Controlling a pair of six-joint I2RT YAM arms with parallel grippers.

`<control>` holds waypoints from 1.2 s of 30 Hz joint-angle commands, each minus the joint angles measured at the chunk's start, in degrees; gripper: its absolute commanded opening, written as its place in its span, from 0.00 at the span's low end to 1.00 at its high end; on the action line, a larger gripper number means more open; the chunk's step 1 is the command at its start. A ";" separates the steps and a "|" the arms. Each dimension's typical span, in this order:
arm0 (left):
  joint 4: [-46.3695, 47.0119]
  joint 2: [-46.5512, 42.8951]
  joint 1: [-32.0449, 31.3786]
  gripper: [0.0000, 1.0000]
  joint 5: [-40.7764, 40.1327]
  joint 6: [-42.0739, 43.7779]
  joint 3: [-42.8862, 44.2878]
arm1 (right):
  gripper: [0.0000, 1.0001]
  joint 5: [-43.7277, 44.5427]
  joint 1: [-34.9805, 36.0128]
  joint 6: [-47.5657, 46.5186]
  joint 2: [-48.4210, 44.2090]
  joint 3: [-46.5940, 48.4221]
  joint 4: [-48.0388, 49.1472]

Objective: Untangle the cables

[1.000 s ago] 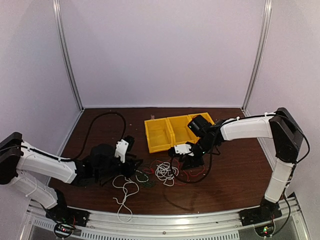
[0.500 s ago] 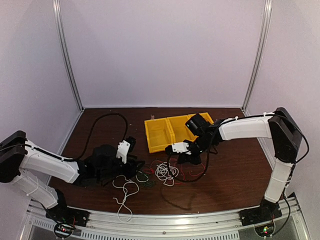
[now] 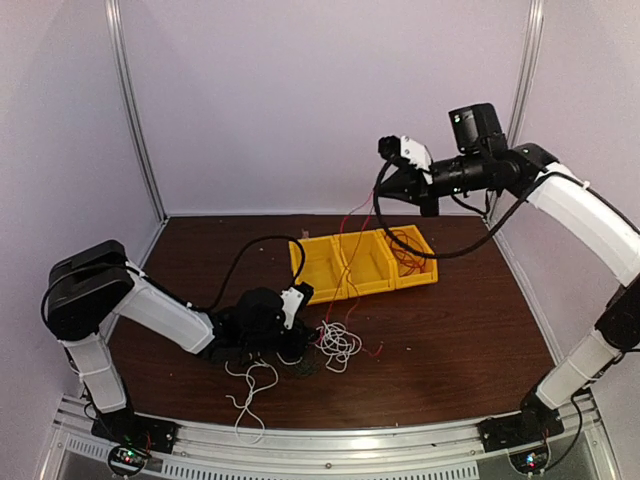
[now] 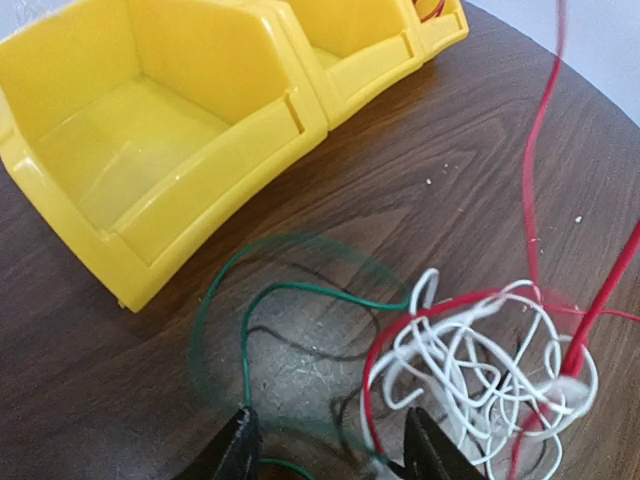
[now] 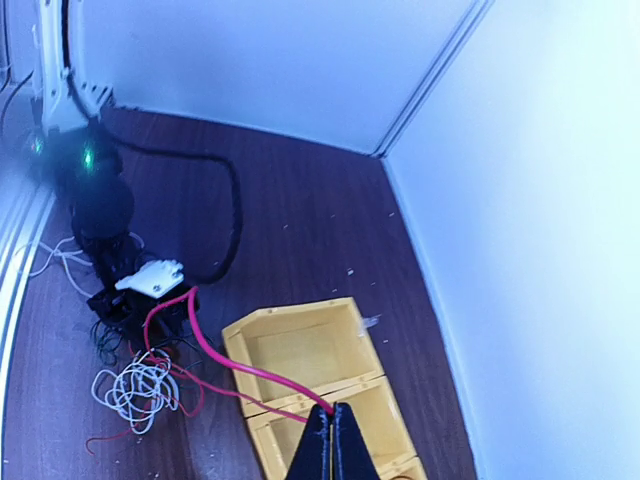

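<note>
The cables lie in a tangle on the brown table: a white bundle [image 3: 338, 345] [image 4: 480, 370] [image 5: 130, 390], a thin green cable [image 4: 300, 292] and a red cable [image 3: 362, 215] [image 4: 535, 150] [image 5: 230, 365]. The red one rises slack from the tangle over the yellow bins. High above the bins, my right gripper [image 3: 384, 188] [image 5: 331, 408] is shut on its upper end. Low at the tangle's left edge, my left gripper [image 3: 303, 332] [image 4: 332, 450] is open. Green, black and red strands lie loose between its fingers. A separate white loop [image 3: 250, 385] trails toward the front edge.
Three joined yellow bins [image 3: 330, 270] [image 4: 150, 150] [image 5: 300, 350] stand just behind the tangle; the rightmost holds red wire [image 3: 408, 255]. A thick black arm cable [image 3: 250, 250] [image 5: 225, 220] arcs over the table's left. White walls and corner posts enclose the back and sides.
My right gripper shut on the red cable and rose from the table to high above the bins, drawing it up. My left arm slid right, up to the tangle.
</note>
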 commanded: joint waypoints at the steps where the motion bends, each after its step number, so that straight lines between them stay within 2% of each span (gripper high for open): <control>1: -0.63 2.67 -0.11 0.44 -0.19 0.18 1.17 | 0.00 -11.14 -7.84 7.33 -0.58 11.18 -3.39; 5: -0.71 3.66 -0.09 0.40 -0.08 -0.06 0.94 | 0.00 -17.88 -14.66 14.69 0.74 21.92 0.21; 8: -0.96 3.75 -0.10 0.40 -0.65 -0.58 0.35 | 0.00 -22.20 -20.04 23.32 2.66 28.36 6.71; 10: -1.02 3.48 -0.11 0.40 -0.99 -0.72 -0.04 | 0.00 -22.91 -22.36 28.03 3.90 31.02 11.37; 13: -1.50 2.76 -0.11 0.40 -1.44 -0.63 -0.02 | 0.00 -21.27 -23.55 29.76 5.41 32.58 14.46; 16: -2.35 2.36 -0.11 0.40 -1.69 -0.66 0.17 | 0.00 -20.48 -24.19 31.76 6.29 32.31 17.53; 21: -0.93 -0.61 -0.24 0.42 -0.19 -0.03 -1.65 | 0.00 -15.63 -24.23 29.55 7.06 31.10 17.87; 28: 2.06 -9.44 -0.45 0.53 -1.08 -0.43 -6.11 | 0.00 -11.82 -24.24 26.64 6.59 21.83 19.67; 36: 0.51 -16.72 -0.53 0.55 -4.87 -0.69 -8.90 | 0.00 -10.25 -24.30 24.92 5.69 11.90 22.70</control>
